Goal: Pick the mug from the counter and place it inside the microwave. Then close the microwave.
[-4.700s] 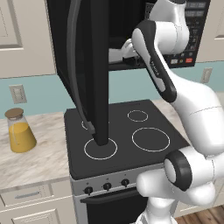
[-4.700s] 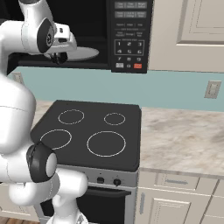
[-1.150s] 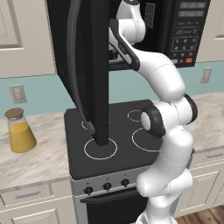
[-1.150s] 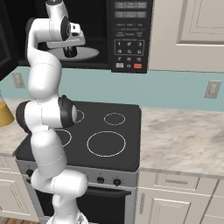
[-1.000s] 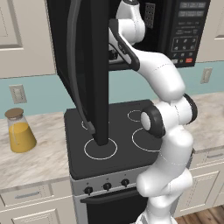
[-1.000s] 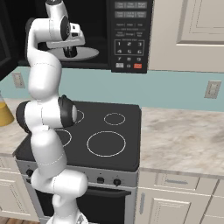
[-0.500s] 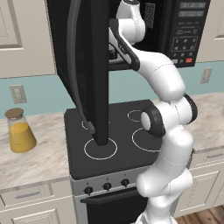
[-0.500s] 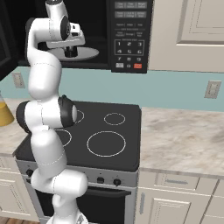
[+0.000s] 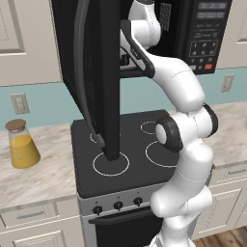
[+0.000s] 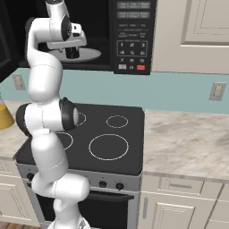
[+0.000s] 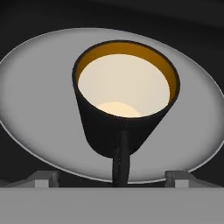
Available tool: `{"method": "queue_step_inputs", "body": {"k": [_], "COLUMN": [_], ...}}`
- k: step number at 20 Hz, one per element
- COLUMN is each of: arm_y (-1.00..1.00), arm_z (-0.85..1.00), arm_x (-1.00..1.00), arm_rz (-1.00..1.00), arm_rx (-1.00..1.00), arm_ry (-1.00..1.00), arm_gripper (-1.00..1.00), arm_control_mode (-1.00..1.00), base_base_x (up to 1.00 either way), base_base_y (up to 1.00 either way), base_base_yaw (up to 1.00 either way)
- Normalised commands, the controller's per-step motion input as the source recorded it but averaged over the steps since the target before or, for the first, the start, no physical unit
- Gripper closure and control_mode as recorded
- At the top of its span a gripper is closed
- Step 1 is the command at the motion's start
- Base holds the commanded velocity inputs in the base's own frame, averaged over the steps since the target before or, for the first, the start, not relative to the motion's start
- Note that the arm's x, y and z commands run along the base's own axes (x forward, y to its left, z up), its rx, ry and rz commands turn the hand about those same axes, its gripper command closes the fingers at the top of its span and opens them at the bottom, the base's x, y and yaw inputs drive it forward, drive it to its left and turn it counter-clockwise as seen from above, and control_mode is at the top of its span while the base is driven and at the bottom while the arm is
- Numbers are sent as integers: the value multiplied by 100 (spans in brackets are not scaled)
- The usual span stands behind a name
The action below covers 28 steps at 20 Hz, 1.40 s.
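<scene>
The black mug (image 11: 124,113) with a pale yellowish inside stands upright on the white round plate (image 11: 39,105) inside the microwave (image 10: 132,31). From the right base view the mug (image 10: 71,53) sits on the plate (image 10: 93,55) directly under the hand. My gripper (image 11: 111,177) is at the mug's handle, open, its fingertips (image 11: 43,177) spread wide on either side and not touching it. The mug's handle points toward me. In the left base view my gripper (image 9: 124,59) reaches into the cavity behind the open door (image 9: 103,82).
The microwave door stands wide open, its long handle (image 9: 81,72) jutting over the black stovetop (image 9: 130,159). A cork-topped flask of orange liquid (image 9: 20,144) stands on the beige counter (image 9: 34,176) at left. More counter (image 10: 188,138) lies right of the stove.
Since 4.7 s ago the arm has swung from a low bent reach to an upright pose with the hand over the plate. Over the last second nothing visibly moved.
</scene>
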Motion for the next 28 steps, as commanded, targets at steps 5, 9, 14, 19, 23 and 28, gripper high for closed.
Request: {"method": "queue_step_inputs", "body": {"k": [5,9,14,19,23,28], "arm_y": [-10,-7,-10,-9,-9,-5], "arm_z": [-2,-15,-13,-5,0,0], "arm_x": [-70,-82,-68,-60,-51,-49], "arm_rz": [0,0,0,0,0,-1], "arm_rx": [4,4,1,0,0,0], "arm_ry": [-8,-10,-6,-4,0,0], "arm_gripper": [-100,-100,-100,-100,-100,-100], "arm_control_mode": [-100,-100,-100,-100,-100,-100], "base_base_x": [0,0,0,0,0,0], "base_base_y": [0,0,0,0,0,0], "base_base_yaw": [0,0,0,0,0,0]}}
